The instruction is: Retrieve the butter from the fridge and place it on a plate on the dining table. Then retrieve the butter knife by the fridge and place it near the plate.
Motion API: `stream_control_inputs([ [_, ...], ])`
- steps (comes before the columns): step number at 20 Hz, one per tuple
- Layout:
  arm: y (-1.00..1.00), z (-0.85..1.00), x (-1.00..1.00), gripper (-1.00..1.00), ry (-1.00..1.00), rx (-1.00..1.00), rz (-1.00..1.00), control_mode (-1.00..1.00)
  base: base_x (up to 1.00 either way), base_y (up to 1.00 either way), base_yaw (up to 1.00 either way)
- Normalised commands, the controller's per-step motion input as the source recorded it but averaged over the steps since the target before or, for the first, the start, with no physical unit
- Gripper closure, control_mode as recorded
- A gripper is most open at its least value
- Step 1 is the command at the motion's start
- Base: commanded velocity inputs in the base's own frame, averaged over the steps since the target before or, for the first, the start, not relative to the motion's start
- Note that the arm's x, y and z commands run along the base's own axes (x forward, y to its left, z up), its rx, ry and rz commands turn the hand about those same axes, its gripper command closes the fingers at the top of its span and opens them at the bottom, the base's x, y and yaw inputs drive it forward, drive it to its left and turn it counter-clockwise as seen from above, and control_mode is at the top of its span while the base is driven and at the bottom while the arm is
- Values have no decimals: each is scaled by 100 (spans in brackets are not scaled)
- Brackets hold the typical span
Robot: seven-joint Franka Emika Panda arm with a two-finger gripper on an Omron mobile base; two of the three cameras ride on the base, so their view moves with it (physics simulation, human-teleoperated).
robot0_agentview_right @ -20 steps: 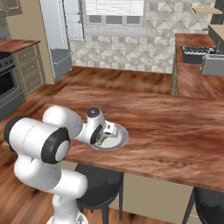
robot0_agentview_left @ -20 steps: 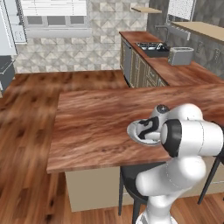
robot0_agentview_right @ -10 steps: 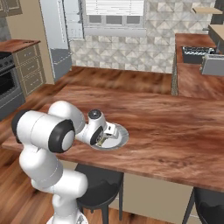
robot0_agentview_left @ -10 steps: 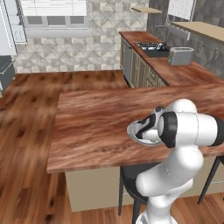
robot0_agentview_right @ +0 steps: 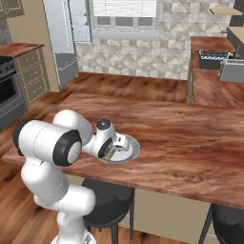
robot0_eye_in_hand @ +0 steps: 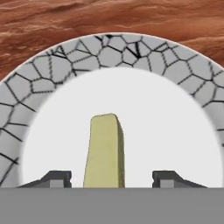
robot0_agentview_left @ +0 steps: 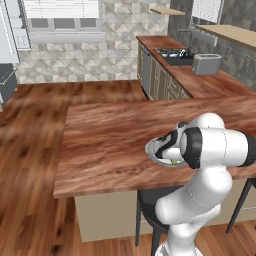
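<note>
1. the robot's hand (robot0_eye_in_hand: 111,178) hangs low over the plate (robot0_eye_in_hand: 52,70), pointing straight down into its white centre, which suits setting something down there.
2. the hand's two dark fingertips (robot0_eye_in_hand: 54,178) stand wide apart, with clear gaps on either side of the butter (robot0_eye_in_hand: 105,151); nothing is gripped.
3. the butter, an olive-yellow stick, lies inside the plate between the fingertips, seemingly resting on the plate floor.
4. the plate holds only the butter. it sits on the reddish wood tabletop (robot0_agentview_left: 105,145), near the front edge, above a black stool (robot0_agentview_right: 102,202).
5. judging by this, the butter step looks about done; the knife remains to be fetched.
</note>
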Motion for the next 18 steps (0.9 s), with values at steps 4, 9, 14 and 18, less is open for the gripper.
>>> stream_control_inputs([
  [4,0,0,0,-100,0,0,0,-100,0,0,0],
  [9,0,13,-2,-100,0,-2,0,-100,0,0,0],
  [14,1,72,-3,-100,5,-2,0,-100,0,0,0],
  [18,0,82,-23,-100,19,0,0,-100,0,0,0],
])
